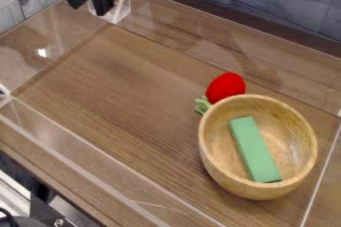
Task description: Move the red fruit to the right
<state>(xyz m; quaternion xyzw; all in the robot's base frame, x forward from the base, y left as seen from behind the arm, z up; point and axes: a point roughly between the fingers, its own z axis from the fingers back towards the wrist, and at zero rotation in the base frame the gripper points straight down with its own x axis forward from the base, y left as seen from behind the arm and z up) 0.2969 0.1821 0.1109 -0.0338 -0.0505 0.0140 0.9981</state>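
Note:
The red fruit (224, 87) is a small strawberry-like toy with green leaves at its lower left. It lies on the wooden tabletop, touching the far rim of the wooden bowl (213, 149). My gripper (87, 5) hangs at the top left corner of the view, far from the fruit. It points down, its two dark fingers stand apart, and nothing is between them.
A green rectangular block (253, 148) lies inside the bowl. Clear plastic walls (134, 10) fence the table on all sides, with a low one along the near edge (80, 131). Bare wood stretches between the gripper and the fruit.

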